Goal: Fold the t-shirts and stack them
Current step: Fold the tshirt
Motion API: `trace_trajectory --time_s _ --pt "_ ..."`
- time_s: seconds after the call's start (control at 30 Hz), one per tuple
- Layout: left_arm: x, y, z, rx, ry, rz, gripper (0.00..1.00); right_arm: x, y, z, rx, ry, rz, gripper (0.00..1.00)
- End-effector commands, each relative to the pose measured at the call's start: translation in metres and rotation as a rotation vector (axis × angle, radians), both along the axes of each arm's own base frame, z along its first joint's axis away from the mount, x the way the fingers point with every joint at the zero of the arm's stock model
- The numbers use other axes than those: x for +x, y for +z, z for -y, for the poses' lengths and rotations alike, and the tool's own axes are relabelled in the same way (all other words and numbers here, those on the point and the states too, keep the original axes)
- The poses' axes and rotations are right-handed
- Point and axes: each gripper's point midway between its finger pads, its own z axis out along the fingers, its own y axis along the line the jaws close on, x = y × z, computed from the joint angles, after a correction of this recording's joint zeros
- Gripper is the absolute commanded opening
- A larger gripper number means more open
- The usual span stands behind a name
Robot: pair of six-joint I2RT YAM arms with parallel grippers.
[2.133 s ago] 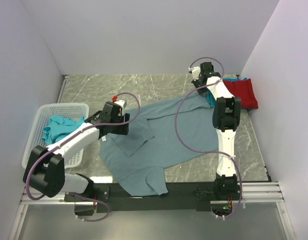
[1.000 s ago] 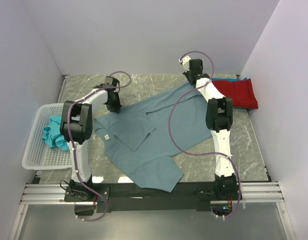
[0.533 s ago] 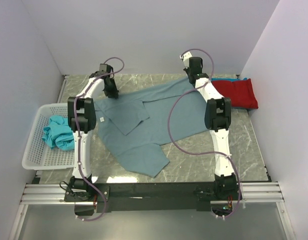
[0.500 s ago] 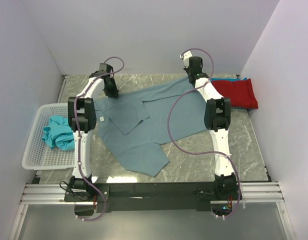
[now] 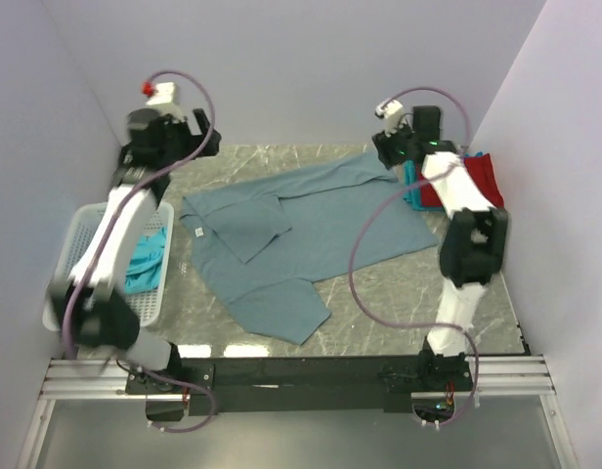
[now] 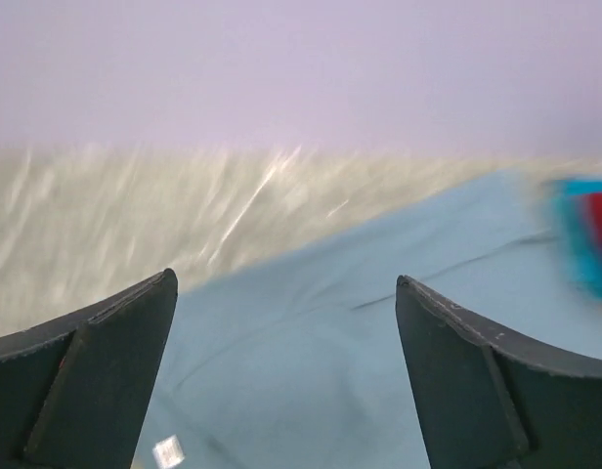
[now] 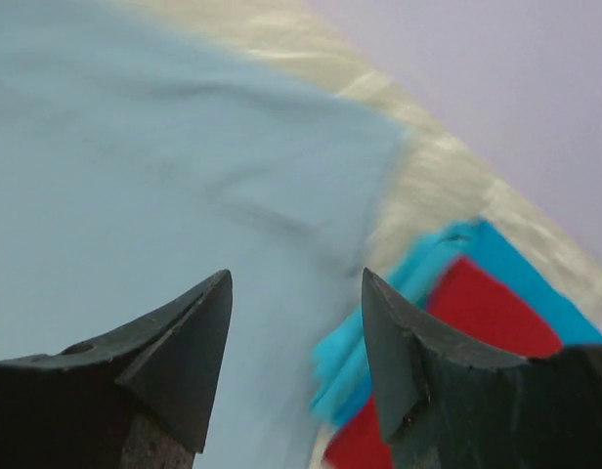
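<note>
A large blue-grey t-shirt (image 5: pixel 301 230) lies spread on the marble table, one sleeve folded over its chest and its white label (image 6: pixel 167 451) showing. My left gripper (image 5: pixel 201 143) hangs open above the shirt's far left corner, nothing between its fingers (image 6: pixel 96 381). In the left wrist view the shirt (image 6: pixel 330 352) lies well below the left gripper (image 6: pixel 284 278). My right gripper (image 5: pixel 388 148) is open over the far right corner, with the shirt (image 7: pixel 135 166) beneath the right gripper (image 7: pixel 296 276). A red t-shirt (image 5: pixel 480 180) lies on a teal t-shirt (image 5: pixel 412 186) at the right.
A white basket (image 5: pixel 84 227) at the left edge holds a crumpled teal t-shirt (image 5: pixel 150 259). The back wall stands just behind both grippers and the side walls are near. The red and teal stack (image 7: pixel 467 322) lies just beside my right gripper.
Both grippers have let go of the shirt's far edge and opened. The left arm swung up and left; the right moved up. The shirt stays flat.
</note>
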Motion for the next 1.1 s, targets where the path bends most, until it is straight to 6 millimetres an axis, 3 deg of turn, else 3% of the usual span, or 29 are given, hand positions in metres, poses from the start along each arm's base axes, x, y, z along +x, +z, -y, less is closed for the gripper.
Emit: trace_trajectory --time_s 0.0,0.03,0.07,0.1,0.13,0.17,0.2,0.23,0.27,0.3,0.33,0.37,0.43,0.5,0.57,0.6,0.63,0.77,0.87,1.07 --pt "-0.051 0.050 0.028 -0.056 -0.210 0.241 0.99 -0.118 0.032 -0.073 0.207 0.554 -0.062 0.62" --pt "-0.076 0.047 0.049 -0.083 -0.361 0.238 0.99 -0.167 0.025 -0.090 0.227 0.788 -0.077 0.62" --pt "-0.103 0.047 0.063 -0.091 -0.456 0.265 0.95 -0.203 0.008 -0.097 0.250 0.897 -0.112 0.63" --pt "-0.120 0.043 0.074 -0.092 -0.526 0.271 0.94 -0.235 0.013 -0.111 0.231 1.016 -0.091 0.64" --pt "-0.137 0.033 0.084 -0.034 -0.596 0.276 0.93 -0.265 0.004 -0.113 0.197 1.116 -0.105 0.64" --pt "-0.167 0.023 0.108 0.030 -0.655 0.287 0.93 -0.287 -0.009 -0.117 0.200 1.149 -0.159 0.65" --pt "-0.184 0.011 0.120 0.185 -0.742 0.340 0.93 -0.303 -0.009 -0.118 0.189 1.173 -0.167 0.67" --pt "-0.221 -0.023 0.146 0.238 -0.881 0.287 0.90 -0.322 -0.019 -0.121 0.204 1.193 -0.211 0.68" --pt "-0.244 -0.026 0.150 0.284 -0.936 0.321 0.89 -0.329 -0.013 -0.120 0.202 1.192 -0.195 0.68" --pt "-0.260 -0.037 0.154 0.342 -1.002 0.346 0.88 -0.334 -0.012 -0.119 0.215 1.171 -0.210 0.68" --pt "-0.289 -0.067 0.161 0.361 -1.099 0.293 0.86 -0.334 -0.015 -0.114 0.215 1.139 -0.215 0.68" --pt "-0.307 -0.067 0.159 0.378 -1.140 0.331 0.85 -0.334 -0.009 -0.112 0.203 1.115 -0.189 0.68" --pt "-0.335 -0.092 0.161 0.418 -1.231 0.325 0.82 -0.328 -0.013 -0.103 0.201 1.036 -0.180 0.68" --pt "-0.354 -0.104 0.161 0.428 -1.279 0.312 0.78 -0.323 -0.012 -0.095 0.187 0.961 -0.165 0.68" --pt "-0.376 -0.126 0.169 0.444 -1.368 0.247 0.66 -0.310 -0.013 -0.088 0.181 0.902 -0.118 0.68" --pt "-0.379 -0.133 0.172 0.463 -1.376 0.216 0.61 -0.309 -0.014 -0.087 0.179 0.896 -0.123 0.68" --pt "-0.395 -0.141 0.180 0.484 -1.443 0.204 0.56 -0.312 -0.014 -0.086 0.177 0.898 -0.140 0.68" --pt "-0.408 -0.193 0.198 0.668 -1.498 0.111 0.59 -0.321 -0.021 -0.088 0.211 0.921 -0.183 0.67" --pt "-0.402 -0.212 0.206 0.748 -1.481 0.096 0.59 -0.322 -0.021 -0.087 0.217 0.923 -0.185 0.67" --pt "-0.384 -0.230 0.212 0.826 -1.417 0.112 0.55 -0.327 -0.025 -0.086 0.246 0.936 -0.218 0.67"
